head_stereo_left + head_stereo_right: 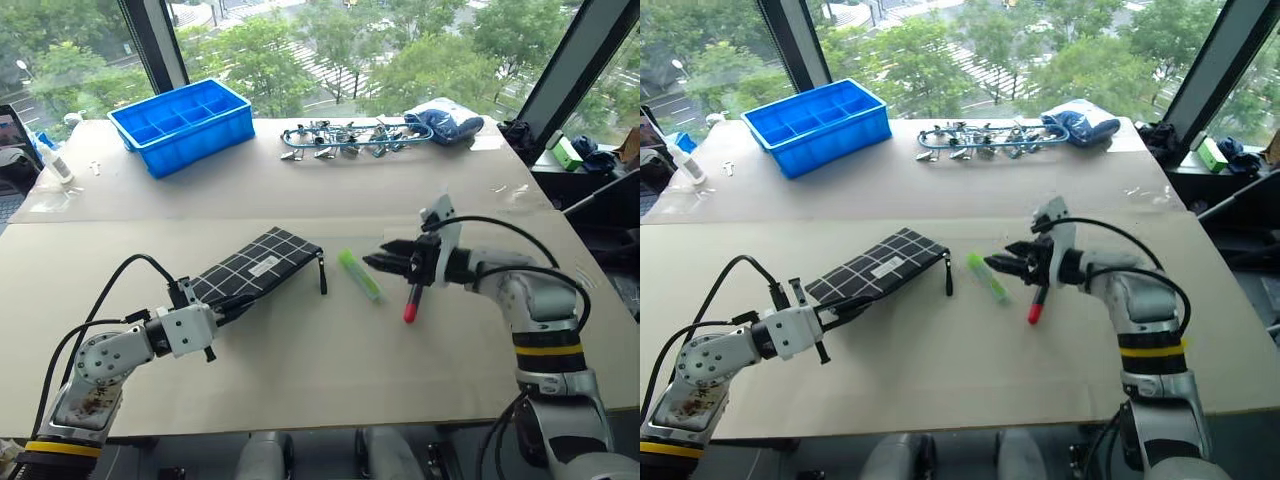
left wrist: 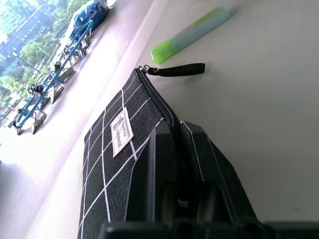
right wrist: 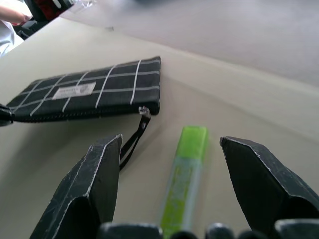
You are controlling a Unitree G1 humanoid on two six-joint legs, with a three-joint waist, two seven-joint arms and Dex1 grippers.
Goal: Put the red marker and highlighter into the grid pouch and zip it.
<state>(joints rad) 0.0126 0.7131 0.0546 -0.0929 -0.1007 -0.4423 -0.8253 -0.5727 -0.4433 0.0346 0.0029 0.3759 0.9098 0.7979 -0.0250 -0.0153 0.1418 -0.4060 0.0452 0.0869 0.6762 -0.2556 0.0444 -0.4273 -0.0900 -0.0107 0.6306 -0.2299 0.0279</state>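
The grid pouch (image 1: pixel 258 266) is held tilted over the middle of the table, white label up, and its black zipper strap (image 1: pixel 322 272) hangs off the far right end. My left gripper (image 1: pixel 228 306) is shut on the pouch's near end, along the zipper edge (image 2: pixel 164 107). The light-green highlighter (image 1: pixel 358 273) lies just right of the strap. My right gripper (image 1: pixel 376 262) hovers over the highlighter, open, with a finger (image 3: pixel 99 174) on each side of it and nothing held. The red marker (image 1: pixel 411 303) lies on the table under that wrist, red end toward me.
At the back left stands a blue compartment tray (image 1: pixel 183 122). A heap of metal clips (image 1: pixel 340 138) and a blue cloth (image 1: pixel 445 120) lie at the back centre and right. A white bottle (image 1: pixel 55 160) sits at the far left edge.
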